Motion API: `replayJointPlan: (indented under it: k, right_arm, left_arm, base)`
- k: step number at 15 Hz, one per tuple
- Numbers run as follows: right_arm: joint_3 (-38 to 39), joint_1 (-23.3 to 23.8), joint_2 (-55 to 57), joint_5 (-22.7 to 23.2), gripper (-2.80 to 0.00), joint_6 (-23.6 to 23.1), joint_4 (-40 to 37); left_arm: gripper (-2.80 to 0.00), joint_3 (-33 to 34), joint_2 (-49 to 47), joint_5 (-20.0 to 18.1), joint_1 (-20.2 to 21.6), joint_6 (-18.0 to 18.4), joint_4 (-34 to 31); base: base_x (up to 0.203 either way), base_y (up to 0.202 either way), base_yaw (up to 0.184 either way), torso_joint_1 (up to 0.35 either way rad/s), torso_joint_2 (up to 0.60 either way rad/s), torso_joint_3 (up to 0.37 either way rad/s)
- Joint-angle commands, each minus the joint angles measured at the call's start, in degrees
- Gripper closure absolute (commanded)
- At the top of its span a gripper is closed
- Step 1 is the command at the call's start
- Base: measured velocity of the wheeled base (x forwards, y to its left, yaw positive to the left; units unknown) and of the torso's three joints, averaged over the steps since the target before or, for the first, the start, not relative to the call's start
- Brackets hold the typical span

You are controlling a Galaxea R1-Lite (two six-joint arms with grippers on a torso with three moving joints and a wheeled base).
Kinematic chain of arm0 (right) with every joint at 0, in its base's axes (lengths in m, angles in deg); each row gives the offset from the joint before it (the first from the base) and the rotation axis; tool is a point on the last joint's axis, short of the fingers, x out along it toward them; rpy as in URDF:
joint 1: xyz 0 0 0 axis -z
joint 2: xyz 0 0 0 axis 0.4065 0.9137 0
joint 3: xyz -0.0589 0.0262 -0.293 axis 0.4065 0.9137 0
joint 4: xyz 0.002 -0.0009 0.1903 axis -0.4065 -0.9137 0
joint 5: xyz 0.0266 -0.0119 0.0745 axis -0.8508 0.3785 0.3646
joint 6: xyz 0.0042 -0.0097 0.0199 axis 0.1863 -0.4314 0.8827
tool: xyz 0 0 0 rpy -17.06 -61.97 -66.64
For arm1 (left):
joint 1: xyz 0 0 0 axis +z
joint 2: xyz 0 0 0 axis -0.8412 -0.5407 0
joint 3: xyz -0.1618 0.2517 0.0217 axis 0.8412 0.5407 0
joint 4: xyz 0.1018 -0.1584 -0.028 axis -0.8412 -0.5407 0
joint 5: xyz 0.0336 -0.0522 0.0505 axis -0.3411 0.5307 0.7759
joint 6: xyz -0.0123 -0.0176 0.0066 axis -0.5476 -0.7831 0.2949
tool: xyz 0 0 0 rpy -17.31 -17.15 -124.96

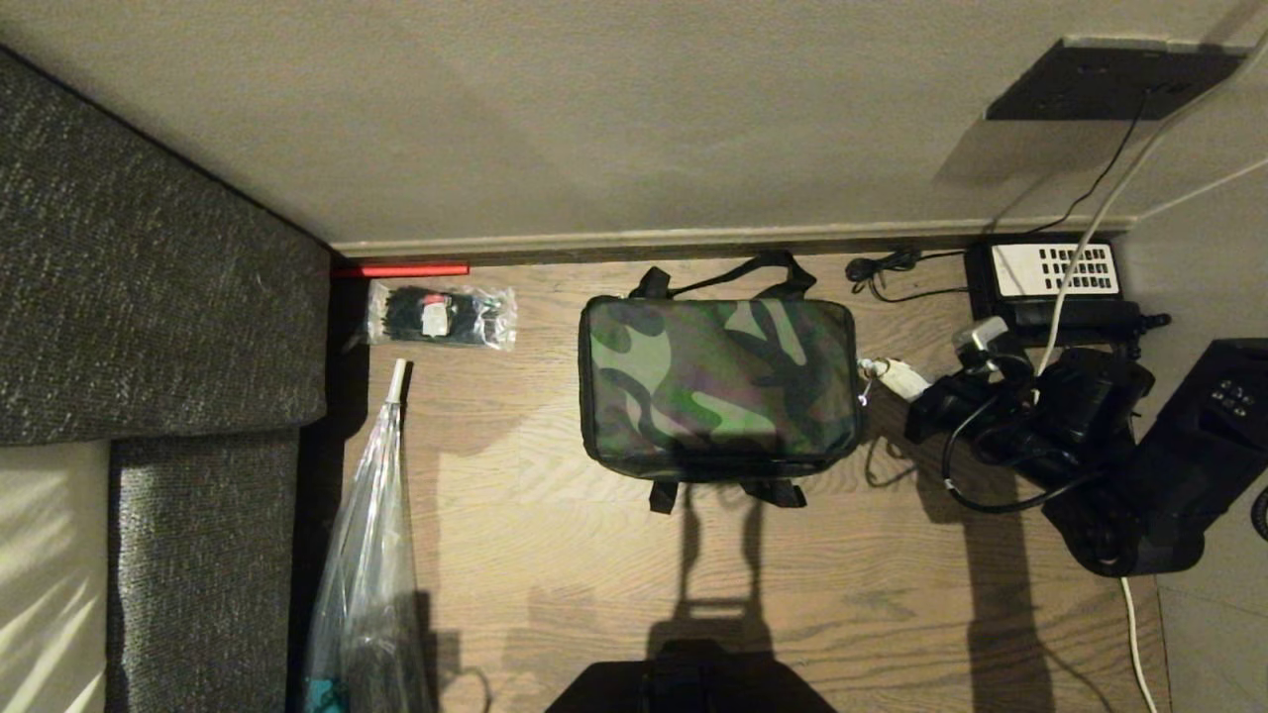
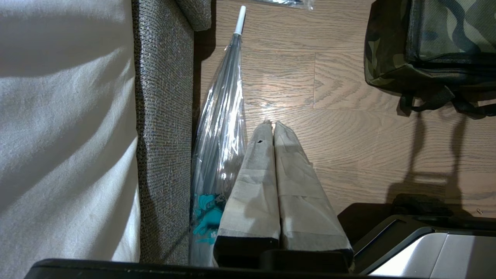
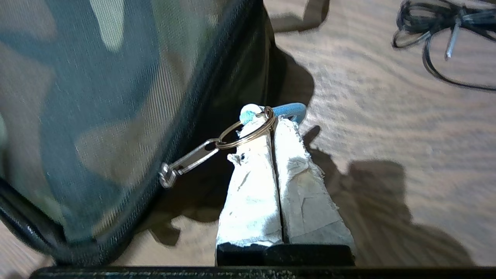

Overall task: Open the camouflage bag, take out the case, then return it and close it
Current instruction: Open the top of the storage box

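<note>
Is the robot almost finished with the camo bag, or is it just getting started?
Almost finished. The camouflage bag lies zipped almost shut on the floor, no red lining or case showing. The right gripper is shut on the blue loop hooked to the zipper pull's ring, finishing zipping the bag shut. The left gripper is parked, shut. Only finishing the closing and letting go of the pull remain.

No text, brand, number or sign can be read anywhere. The packet of ties at the floor's far left corner carries a small white label with a red patch, too small to make out.
</note>
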State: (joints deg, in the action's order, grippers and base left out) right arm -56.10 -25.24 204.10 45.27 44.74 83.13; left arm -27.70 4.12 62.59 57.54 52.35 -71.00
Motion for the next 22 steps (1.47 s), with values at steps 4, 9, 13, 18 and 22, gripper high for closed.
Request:
replayJointPlan:
  k: [4,9,13,18,22]
  right_arm:
    - [-3.9,-0.1,0.7,0.4,0.0,2.2,0.5]
    - [-4.7,-0.2,1.2,0.4,0.0,2.1,0.5]
    - [-5.5,-0.1,1.7,1.0,0.0,2.2,0.6]
    - [-8.0,-0.2,3.1,1.0,0.0,2.3,0.6]
    - [-11.0,-0.2,4.2,1.0,0.0,2.9,0.6]
  left_arm:
    - [0.0,0.2,0.1,0.0,0.1,0.0,0.0]
    - [0.0,0.2,0.1,0.0,0.0,0.0,0.0]
    - [0.0,0.2,0.1,0.0,0.1,0.0,0.0]
    - [0.0,0.2,0.1,0.0,0.0,0.0,0.0]
    - [0.0,0.2,0.1,0.0,0.0,0.0,0.0]
  base:
    - [0.0,0.0,0.0,0.0,0.0,0.0]
    - [0.0,0.0,0.0,0.0,0.0,0.0]
    - [0.0,0.0,0.0,0.0,0.0,0.0]
    - [0.0,0.0,0.0,0.0,0.0,0.0]
    - [0.0,0.0,0.0,0.0,0.0,0.0]
